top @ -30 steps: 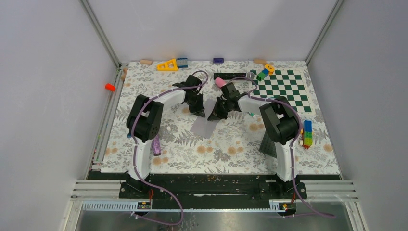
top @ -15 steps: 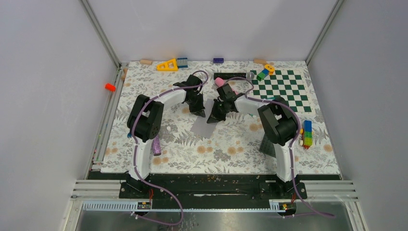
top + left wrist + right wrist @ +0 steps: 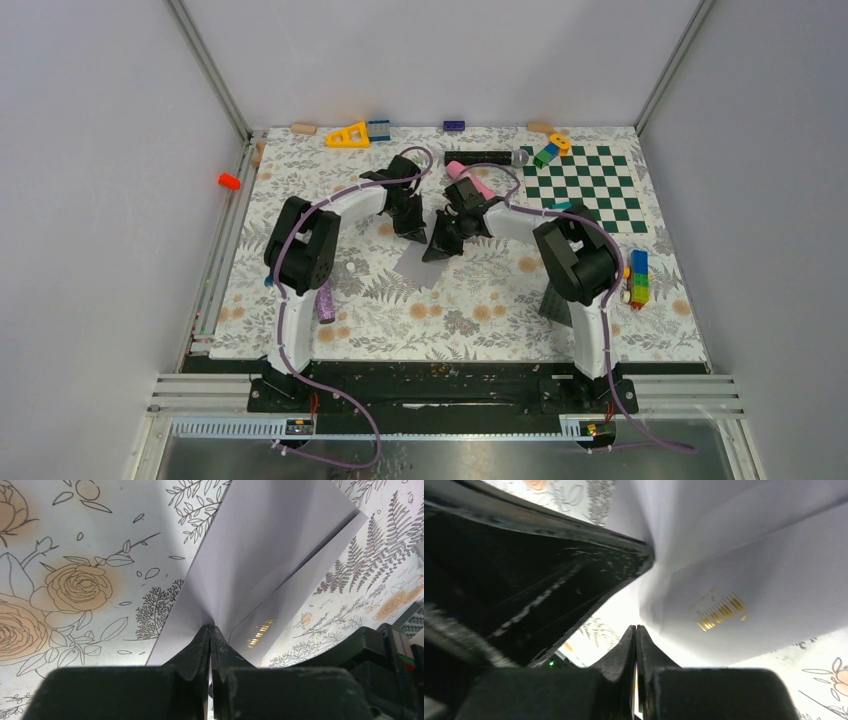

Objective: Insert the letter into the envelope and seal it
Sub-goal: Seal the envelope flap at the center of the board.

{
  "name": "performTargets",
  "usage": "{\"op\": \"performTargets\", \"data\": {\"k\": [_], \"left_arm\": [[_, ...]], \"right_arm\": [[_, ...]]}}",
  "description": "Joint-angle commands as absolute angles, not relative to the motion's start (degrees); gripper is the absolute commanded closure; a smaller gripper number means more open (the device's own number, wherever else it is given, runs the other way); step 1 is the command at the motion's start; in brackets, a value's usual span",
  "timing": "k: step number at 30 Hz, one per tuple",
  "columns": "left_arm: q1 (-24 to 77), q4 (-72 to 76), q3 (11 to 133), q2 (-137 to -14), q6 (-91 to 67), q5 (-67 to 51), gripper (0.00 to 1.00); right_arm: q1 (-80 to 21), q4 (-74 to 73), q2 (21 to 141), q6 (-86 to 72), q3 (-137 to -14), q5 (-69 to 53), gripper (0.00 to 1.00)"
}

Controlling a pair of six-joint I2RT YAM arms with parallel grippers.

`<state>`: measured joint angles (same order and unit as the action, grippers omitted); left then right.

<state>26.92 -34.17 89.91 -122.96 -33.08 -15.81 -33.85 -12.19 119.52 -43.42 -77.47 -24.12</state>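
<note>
The table carries the envelope close to its middle, right where the two arms meet. From above, the envelope's long axis seems to run roughly far to near, from the tools back towards the arm bases. It is partly hidden under the arms, so this is a judgement.

The letter shows in none of the views. It may already be inside, but nothing here proves it.

The left tool is closed on the envelope at its middle. In its wrist view two grey sheets fan out from the pinch: an upper sheet, and a lower one with a small gold barcode — most likely flap and body parting at the fold.

The right tool sits just right of the left one, its jaws pressed together at the paper's edge. I cannot tell whether paper is caught between them.

The coming move turns on this: both tools crowd the envelope's middle, and the envelope reaches out on both their far and near sides. The left arm has the hold, so sealing would likely fall to the right — pressing the flap down along the fold.
</note>
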Motion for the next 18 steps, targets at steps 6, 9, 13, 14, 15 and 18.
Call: {"op": "performTargets", "data": {"k": [6,9,13,14,15,18], "left_arm": [[27.0,-36.1,88.6,-125.0,-32.0,-10.3,1.00],[27.2,-36.1,88.6,-125.1,-32.0,-10.3,1.00],[27.3,-36.2,88.7,-125.2,-32.1,-10.4,1.00],[27.3,-36.2,88.7,-125.2,-32.1,-10.4,1.00],[27.3,-36.2,88.7,-125.2,-32.1,-10.4,1.00],[27.4,-36.2,88.7,-125.3,-32.1,-10.4,1.00]], "right_arm": [[-28.7,-12.2,116.0,-42.6,-80.5,-26.0,1.00],[-28.6,-16.0,116.9,-40.7,-81.9,-20.8,1.00],[-29.5,-20.3,119.7,-38.9,-85.0,-18.1,1.00],[-30.0,-21.5,120.4,-38.2,-85.6,-17.5,1.00],[-30.5,-22.4,121.0,-37.7,-86.1,-16.8,1.00],[-31.9,-24.3,122.3,-36.9,-86.9,-15.2,1.00]]}}
